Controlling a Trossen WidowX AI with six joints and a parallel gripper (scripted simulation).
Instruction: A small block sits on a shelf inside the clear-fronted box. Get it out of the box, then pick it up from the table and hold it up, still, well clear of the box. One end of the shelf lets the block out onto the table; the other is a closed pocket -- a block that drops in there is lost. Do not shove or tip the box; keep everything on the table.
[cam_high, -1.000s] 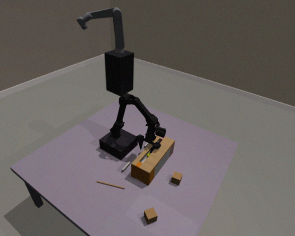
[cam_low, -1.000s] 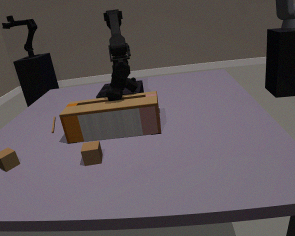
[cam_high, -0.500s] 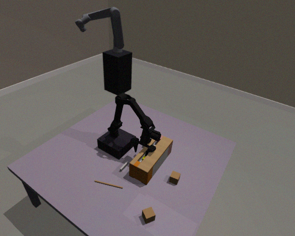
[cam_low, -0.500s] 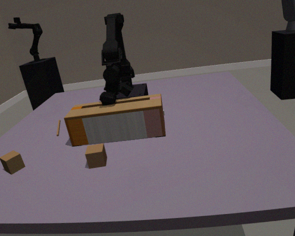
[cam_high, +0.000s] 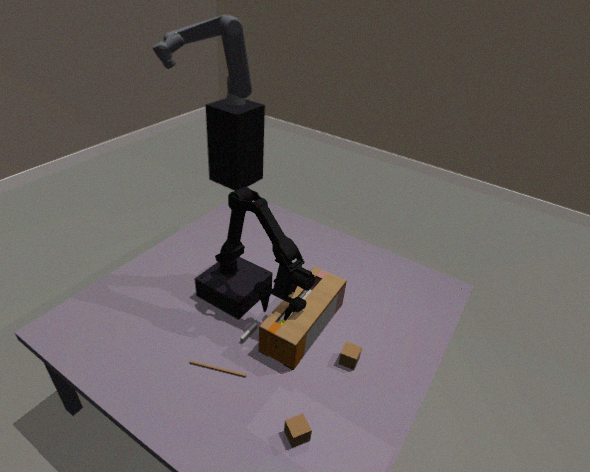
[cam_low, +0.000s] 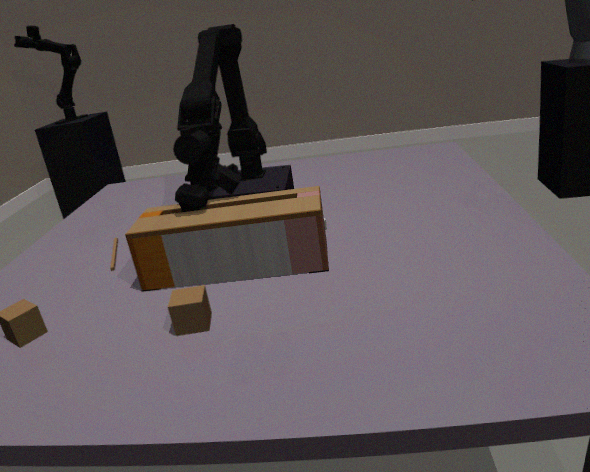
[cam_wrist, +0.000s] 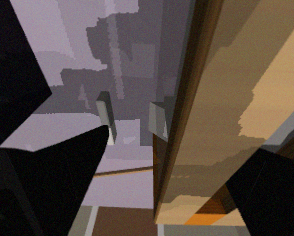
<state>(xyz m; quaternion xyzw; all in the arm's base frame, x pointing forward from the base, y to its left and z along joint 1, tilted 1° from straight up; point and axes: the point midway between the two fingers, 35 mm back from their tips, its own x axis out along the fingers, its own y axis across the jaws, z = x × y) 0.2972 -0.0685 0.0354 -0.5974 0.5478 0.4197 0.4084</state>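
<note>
The claw (cam_high: 275, 306) (cam_wrist: 157, 132) stood spread, one finger in the box's (cam_high: 320, 305) (cam_low: 235, 212) (cam_wrist: 220, 100) top slot. The yellow block (cam_high: 283, 322) lay inside, orange end, toward the table's (cam_high: 400, 300) (cam_low: 400, 325) near-left edge; extraction, pickup and hold remained.

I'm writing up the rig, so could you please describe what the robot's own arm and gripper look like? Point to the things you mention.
The arm (cam_high: 270, 225) (cam_low: 232, 87) is black throughout, with slim links and chunky joints. Its gripper (cam_high: 275, 311) has black fingers that taper to points. No loose cable or bright marking can be made out.
</note>
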